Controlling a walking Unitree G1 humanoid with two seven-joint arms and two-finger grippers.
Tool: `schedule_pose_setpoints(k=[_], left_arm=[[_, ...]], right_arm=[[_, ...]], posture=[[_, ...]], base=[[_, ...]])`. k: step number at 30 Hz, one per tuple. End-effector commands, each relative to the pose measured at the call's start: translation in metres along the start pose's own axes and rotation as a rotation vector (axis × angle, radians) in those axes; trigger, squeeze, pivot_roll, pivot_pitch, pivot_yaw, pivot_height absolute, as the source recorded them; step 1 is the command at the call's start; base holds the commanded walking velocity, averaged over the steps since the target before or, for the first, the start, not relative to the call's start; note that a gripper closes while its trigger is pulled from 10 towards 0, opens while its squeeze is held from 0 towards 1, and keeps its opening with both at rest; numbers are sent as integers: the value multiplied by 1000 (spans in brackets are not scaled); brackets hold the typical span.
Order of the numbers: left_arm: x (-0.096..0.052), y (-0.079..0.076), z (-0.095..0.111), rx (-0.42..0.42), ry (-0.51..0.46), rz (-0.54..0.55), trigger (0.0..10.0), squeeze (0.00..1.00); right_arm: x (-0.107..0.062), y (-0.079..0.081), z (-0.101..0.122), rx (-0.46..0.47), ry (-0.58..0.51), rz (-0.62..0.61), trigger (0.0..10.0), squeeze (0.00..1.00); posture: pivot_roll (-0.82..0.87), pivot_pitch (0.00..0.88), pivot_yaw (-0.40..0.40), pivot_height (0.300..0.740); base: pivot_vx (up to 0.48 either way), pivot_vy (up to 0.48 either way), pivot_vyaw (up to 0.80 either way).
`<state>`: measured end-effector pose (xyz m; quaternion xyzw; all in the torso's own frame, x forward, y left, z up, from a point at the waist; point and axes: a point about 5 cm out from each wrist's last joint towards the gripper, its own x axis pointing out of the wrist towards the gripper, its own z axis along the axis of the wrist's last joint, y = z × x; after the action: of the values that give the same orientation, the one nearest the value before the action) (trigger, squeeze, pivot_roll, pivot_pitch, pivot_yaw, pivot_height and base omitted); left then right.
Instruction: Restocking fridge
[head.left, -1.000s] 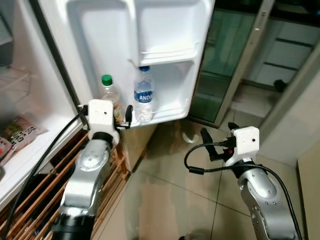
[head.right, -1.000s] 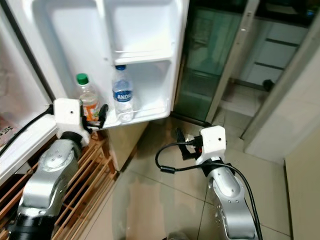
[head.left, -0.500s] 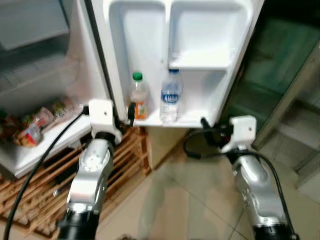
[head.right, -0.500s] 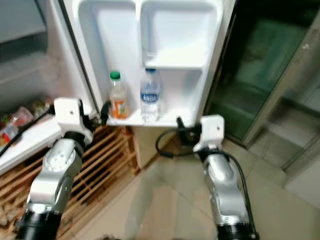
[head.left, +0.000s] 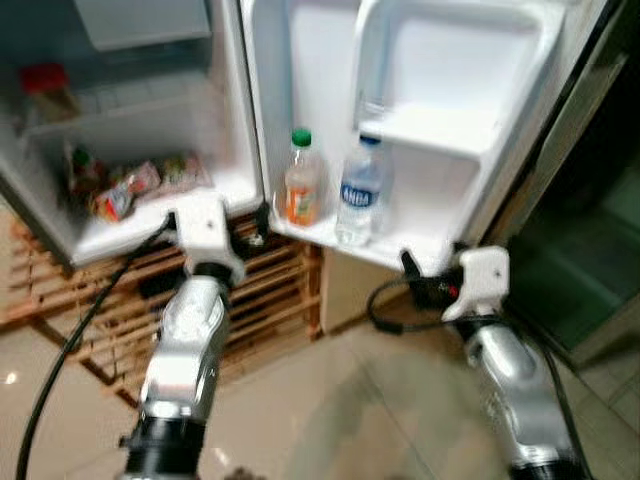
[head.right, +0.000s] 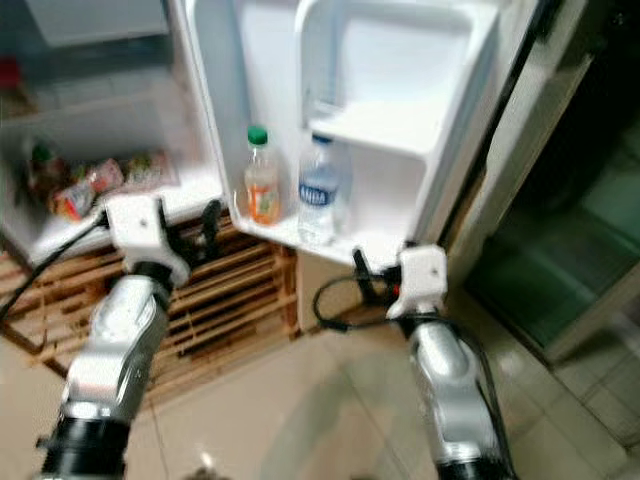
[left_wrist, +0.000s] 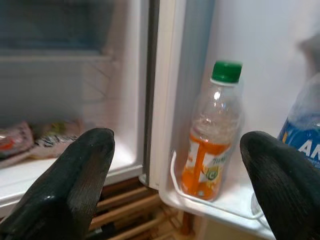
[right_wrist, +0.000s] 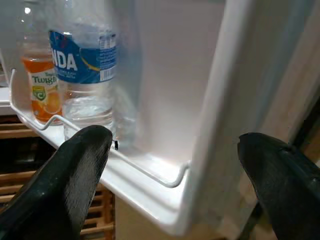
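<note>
Both grippers, left (left_wrist: 170, 185) and right (right_wrist: 175, 185), hover empty with fingers apart below the fridge door shelf (head.left: 330, 235). The orange drink bottle (head.left: 301, 180) stands at nine o'clock of the water bottle (head.left: 362, 190). Approach level, clearing the shelf's wire rail.

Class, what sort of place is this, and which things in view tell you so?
Probably a home kitchen: an open fridge door with an orange drink bottle and water bottle on its shelf, food packets inside, and a tiled floor.

juice bottle (head.left: 302, 180) left of water bottle (head.left: 361, 193), both on door shelf (head.left: 372, 250) | snack packets (head.left: 130, 187) far left on fridge shelf (head.left: 120, 228) | wooden rack (head.left: 265, 293) below
</note>
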<state>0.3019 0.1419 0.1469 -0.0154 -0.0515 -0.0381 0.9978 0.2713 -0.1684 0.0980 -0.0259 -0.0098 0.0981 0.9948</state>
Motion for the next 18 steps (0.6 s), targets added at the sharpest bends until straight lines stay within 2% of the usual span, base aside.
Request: schedule_pose_setpoints(k=[1, 4, 5, 7, 8, 9, 12, 14, 18], left_arm=[[-1, 7, -3, 14, 10, 17, 10000, 0], [-6, 11, -5, 38, 15, 18, 10000, 0], [-6, 11, -5, 38, 15, 18, 10000, 0], [-7, 13, -8, 49, 31, 28, 10000, 0], [-7, 15, -11, 60, 44, 36, 10000, 0], [-7, 16, -12, 63, 45, 38, 10000, 0], [-5, 17, -14, 47, 56, 42, 10000, 0], [-4, 21, -20, 15, 86, 70, 10000, 0], [-5, 22, -28, 32, 117, 85, 10000, 0]], right_arm=[[-1, 7, 1, 0, -16, 38, 10000, 235], [-18, 9, -13, -12, 45, 117, 10000, 239], [-18, 9, -13, -12, 45, 117, 10000, 239], [-28, 1, -27, -32, 113, 110, 10000, 235], [-34, -8, -38, -58, 171, 91, 10000, 235], [-35, -10, -40, -64, 180, 86, 10000, 235], [-32, -18, -44, -106, 222, 38, 10000, 208], [-25, -34, -49, -228, 287, -88, 10000, 196], [-12, -54, -48, -287, 315, -236, 10000, 173]], posture=[[-231, 0, 30, 740], [-229, 0, 32, 740], [-229, 0, 32, 740], [-227, 0, 32, 740], [-230, 0, 33, 740], [-230, 0, 33, 740], [-230, 0, 34, 740], [-230, 0, 34, 740], [-224, 0, 30, 740]], base=[[0, -480, 769], [0, -480, 767], [0, -480, 769], [0, -480, 766], [0, 0, 775], [0, 0, 775], [0, 0, 0], [0, 0, 0], [0, 0, 0]])
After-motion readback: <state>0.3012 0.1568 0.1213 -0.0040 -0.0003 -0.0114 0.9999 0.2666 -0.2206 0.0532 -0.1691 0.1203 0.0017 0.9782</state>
